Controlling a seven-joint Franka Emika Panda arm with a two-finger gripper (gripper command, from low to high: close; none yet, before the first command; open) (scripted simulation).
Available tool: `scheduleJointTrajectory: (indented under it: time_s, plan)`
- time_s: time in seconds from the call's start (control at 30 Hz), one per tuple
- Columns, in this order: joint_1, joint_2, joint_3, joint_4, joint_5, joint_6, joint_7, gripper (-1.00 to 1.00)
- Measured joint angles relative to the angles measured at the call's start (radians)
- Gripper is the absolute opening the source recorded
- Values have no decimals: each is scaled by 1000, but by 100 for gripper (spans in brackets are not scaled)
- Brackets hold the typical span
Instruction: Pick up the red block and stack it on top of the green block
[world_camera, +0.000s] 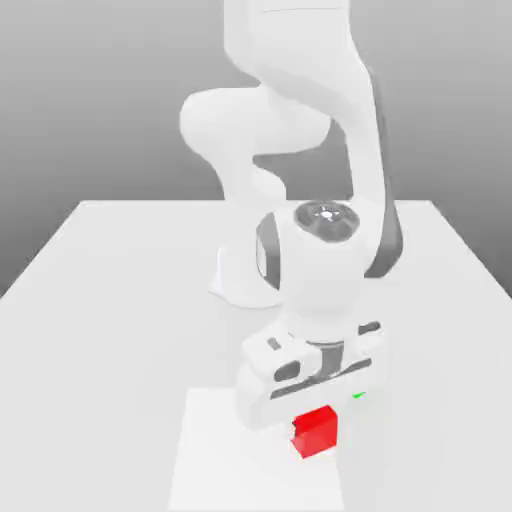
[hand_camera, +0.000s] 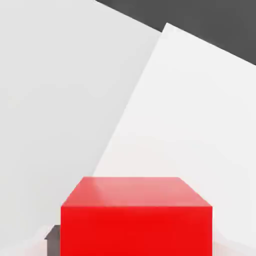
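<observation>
The red block sits on a white mat near the table's front edge, and it looms large in the hand view. My gripper is lowered straight over it and shut on it. One dark fingertip presses against the block's side. The block's lower part rests at mat level. A thin sliver of the green block peeks out just behind the hand, toward the exterior view's right, mostly hidden by the gripper body.
The white mat lies on the pale table. The arm's base stands at mid-table behind the hand. Bare table surface stretches to the exterior view's left and right.
</observation>
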Motion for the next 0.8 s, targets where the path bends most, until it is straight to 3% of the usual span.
scheduleJointTrajectory:
  time_s: [0.17,0.47,0.77,0.8]
  plan:
    - [21,-175,20,-42,20,-133,-43,-100]
    - [247,-502,60,-275,79,-227,-412,-100]
    - [268,-267,68,-298,44,30,-437,-100]
    - [267,-245,66,-297,36,51,-431,100]
